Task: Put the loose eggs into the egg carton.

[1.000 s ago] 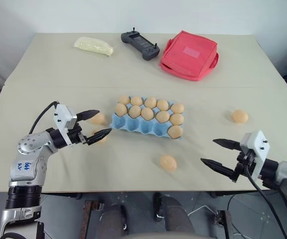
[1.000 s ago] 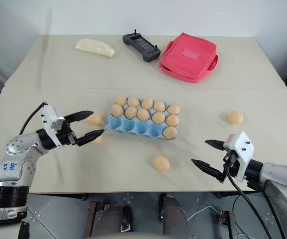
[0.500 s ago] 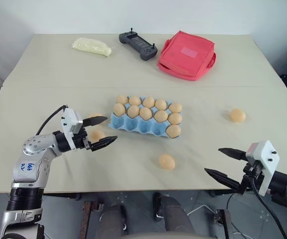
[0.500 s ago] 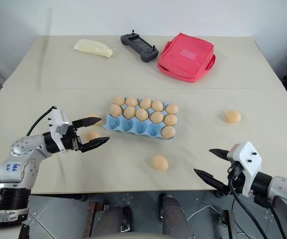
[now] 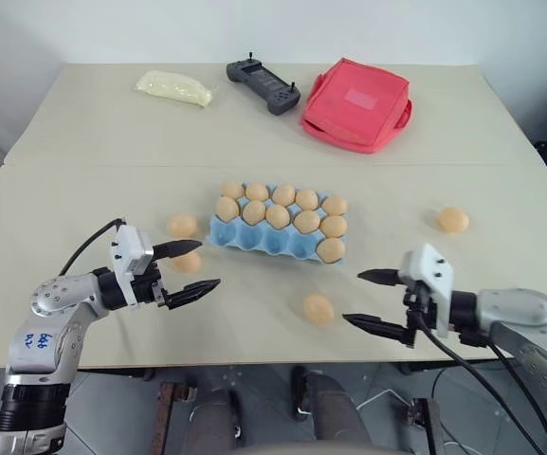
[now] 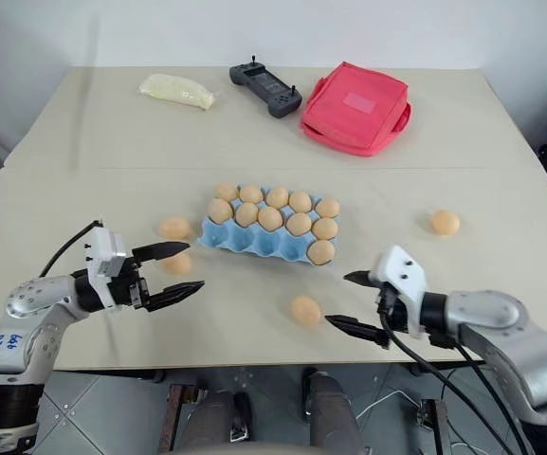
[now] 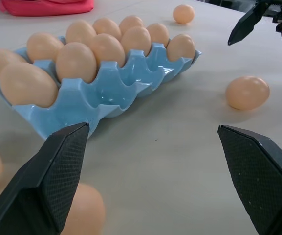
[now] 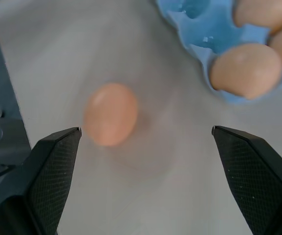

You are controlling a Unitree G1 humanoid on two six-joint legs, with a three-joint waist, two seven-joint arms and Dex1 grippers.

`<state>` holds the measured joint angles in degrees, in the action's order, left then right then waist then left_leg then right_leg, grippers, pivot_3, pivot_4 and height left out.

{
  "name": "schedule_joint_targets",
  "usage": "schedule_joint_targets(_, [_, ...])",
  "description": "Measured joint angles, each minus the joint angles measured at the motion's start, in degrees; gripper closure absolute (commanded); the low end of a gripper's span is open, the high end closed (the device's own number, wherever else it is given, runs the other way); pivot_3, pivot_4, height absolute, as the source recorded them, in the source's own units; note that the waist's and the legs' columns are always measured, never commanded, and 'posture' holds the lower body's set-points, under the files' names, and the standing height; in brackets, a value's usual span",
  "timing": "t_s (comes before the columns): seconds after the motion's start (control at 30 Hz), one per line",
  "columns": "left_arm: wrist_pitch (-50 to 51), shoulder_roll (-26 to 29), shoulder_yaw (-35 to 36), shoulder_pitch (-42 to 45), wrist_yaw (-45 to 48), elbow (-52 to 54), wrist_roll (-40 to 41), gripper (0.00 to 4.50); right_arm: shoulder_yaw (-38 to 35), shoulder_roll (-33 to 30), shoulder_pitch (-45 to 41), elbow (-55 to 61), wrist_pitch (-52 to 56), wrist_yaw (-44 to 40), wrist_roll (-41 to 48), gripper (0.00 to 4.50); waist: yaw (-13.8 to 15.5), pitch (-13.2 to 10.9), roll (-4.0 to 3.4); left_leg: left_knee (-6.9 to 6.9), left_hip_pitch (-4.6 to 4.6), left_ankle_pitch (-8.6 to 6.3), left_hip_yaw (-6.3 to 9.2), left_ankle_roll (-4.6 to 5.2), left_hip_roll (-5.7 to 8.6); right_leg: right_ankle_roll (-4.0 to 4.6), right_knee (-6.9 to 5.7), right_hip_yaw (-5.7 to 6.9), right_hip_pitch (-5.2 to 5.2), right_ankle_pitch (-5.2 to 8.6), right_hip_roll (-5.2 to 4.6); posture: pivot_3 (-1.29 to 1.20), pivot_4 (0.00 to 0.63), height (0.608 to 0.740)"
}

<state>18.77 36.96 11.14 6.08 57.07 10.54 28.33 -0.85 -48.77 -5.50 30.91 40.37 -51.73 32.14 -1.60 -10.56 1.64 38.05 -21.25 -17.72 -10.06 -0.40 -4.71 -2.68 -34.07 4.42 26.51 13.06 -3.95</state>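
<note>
The light blue egg carton (image 5: 262, 241) lies mid-table with several eggs in its back two rows; its front row is bare but for one egg at the right end. One loose egg (image 5: 318, 309) rests near the table's front edge, just left of my open right gripper (image 5: 352, 297), and it lies ahead of that gripper's fingers as the egg (image 8: 111, 113) in the right wrist view. Two more eggs (image 5: 182, 225) (image 5: 188, 262) lie left of the carton, the nearer one close to my open, empty left gripper (image 5: 207, 263). Another egg (image 5: 453, 219) sits alone at the far right.
At the back of the table are a red pouch (image 5: 358, 102), a black controller (image 5: 266, 85) and a pale yellow bag (image 5: 176, 87). The table's front edge (image 5: 254, 361) runs just below both grippers.
My right gripper has swung left, up to the egg near the front edge. My left gripper has drawn back a little from the carton. Both stay open.
</note>
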Motion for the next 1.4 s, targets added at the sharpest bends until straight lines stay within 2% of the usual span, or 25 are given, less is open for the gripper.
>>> schedule_joint_targets(0.33, [1.2,0.7,3.48,-5.92,-1.56,4.15,1.56,0.01,13.75,3.6,-11.67,-7.33,-2.83,-4.14,-6.29,0.0,-0.07,0.0,0.0,0.0,0.0,-0.05,-0.04,0.0,-0.05,0.0,-0.08,0.03,0.06,-0.01,0.01,0.0,0.15,0.74])
schedule_joint_targets(0.53, [1.26,1.86,5.82,-9.52,-1.49,4.76,1.85,0.01,16.94,6.46,-13.88,-10.38,-3.34,-4.52,-9.06,0.0,0.01,0.0,0.0,0.0,0.0,-0.06,-0.04,-0.03,-0.06,0.03,-0.13,0.05,0.09,0.01,-0.01,0.0,0.15,0.74])
schedule_joint_targets(0.77, [1.25,1.87,6.3,-9.93,-2.17,4.77,1.85,0.01,19.33,6.45,-14.73,-11.87,-3.5,-6.98,-11.44,0.0,0.04,0.0,0.0,0.01,0.0,-0.07,-0.05,-0.01,-0.03,0.02,-0.12,0.06,0.08,0.0,-0.07,0.0,0.15,0.74])
schedule_joint_targets(0.87, [1.25,1.86,6.29,-9.55,-2.49,4.77,1.85,0.0,19.41,6.49,-14.92,-12.89,-4.08,-7.49,-12.0,0.58,-0.03,0.0,0.0,0.01,0.01,-0.08,-0.05,-0.03,-0.05,0.02,-0.14,0.05,0.09,0.01,-0.03,0.0,0.15,0.74])
schedule_joint_targets(1.03, [1.16,1.86,6.25,-8.79,-2.52,4.72,1.85,0.0,18.97,6.76,-15.58,-13.16,-4.34,-7.49,-11.98,2.38,-0.01,0.0,0.0,0.01,0.01,-0.08,-0.06,-0.04,-0.06,0.03,-0.16,0.05,0.1,0.01,-0.02,0.0,0.15,0.74])
schedule_joint_targets(1.07, [1.15,1.86,6.24,-8.74,-2.51,4.66,1.85,0.0,18.64,6.76,-15.57,-13.15,-4.34,-7.45,-11.93,2.55,0.01,0.0,0.0,0.01,0.01,-0.08,-0.06,-0.04,-0.06,0.03,-0.16,0.05,0.1,0.01,-0.03,0.0,0.15,0.74])
schedule_joint_targets(1.23, [1.12,1.86,6.18,-7.81,-2.49,4.39,1.85,0.0,14.31,7.56,-15.73,-12.24,-3.48,-5.99,-9.85,2.62,0.01,0.0,0.0,0.01,0.0,-0.08,-0.07,-0.04,-0.06,0.02,-0.15,0.05,0.1,0.0,-0.03,0.0,0.15,0.74])
schedule_joint_targets(1.4, [0.99,1.86,5.89,-6.52,-2.44,4.19,1.82,0.0,10.47,10.27,-19.77,-12.62,-2.62,-2.93,-8.25,2.62,-0.11,0.0,0.0,0.01,0.03,-0.08,-0.08,-0.05,-0.07,0.04,-0.22,0.03,0.11,0.01,-0.01,0.0,0.15,0.74])
